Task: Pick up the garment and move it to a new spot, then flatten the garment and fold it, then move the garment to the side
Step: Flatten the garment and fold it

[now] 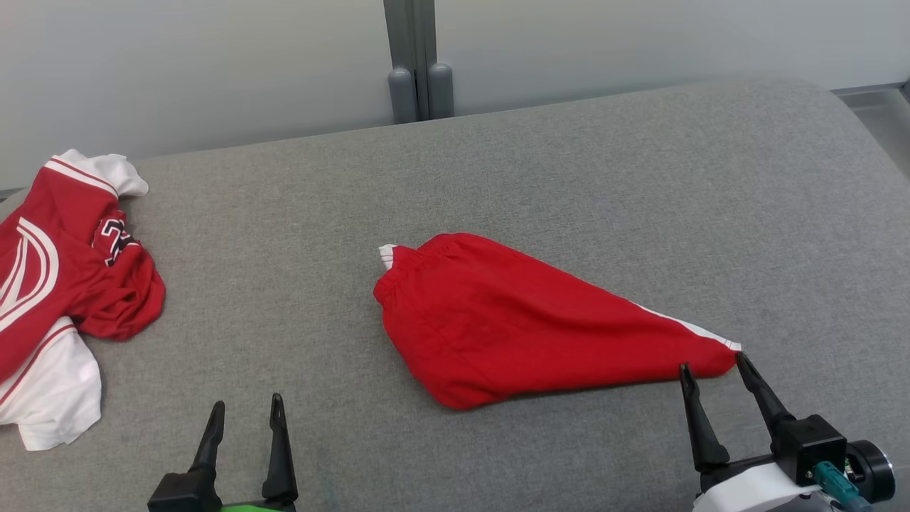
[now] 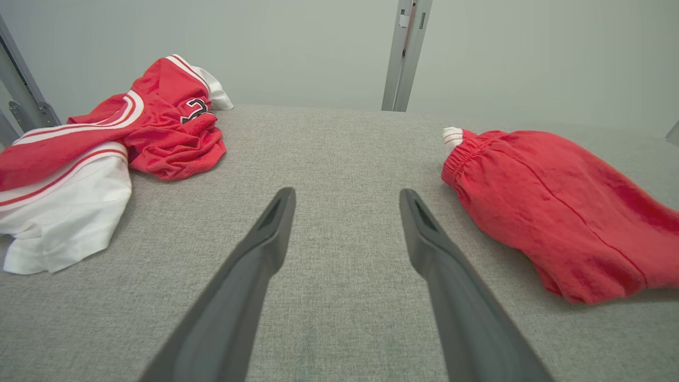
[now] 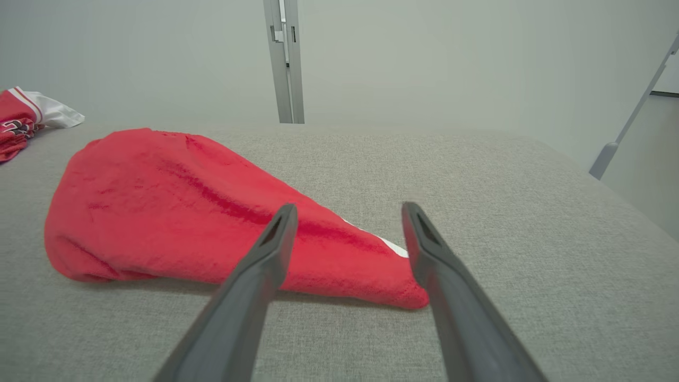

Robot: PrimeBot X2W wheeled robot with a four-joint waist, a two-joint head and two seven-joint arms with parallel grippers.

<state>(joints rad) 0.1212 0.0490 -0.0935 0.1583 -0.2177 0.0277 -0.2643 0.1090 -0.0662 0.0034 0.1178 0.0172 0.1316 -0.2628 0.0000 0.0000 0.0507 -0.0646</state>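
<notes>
This looks like a robot test bay or lab, not a home. The desk (image 1: 569,178) is a broad slab wrapped in plain grey cloth, with rounded edges. Behind it stand bare, pale wall panels (image 1: 178,64), joined by a grey metal post (image 1: 419,43) with 2 rounded feet at the desk's far edge. In the right wrist view a slanted metal strut (image 3: 639,106) stands beside the desk. On the desk lie 2 pieces of clothing, red shorts (image 1: 512,320) and a red-and-white jersey (image 1: 64,284), well apart.
</notes>
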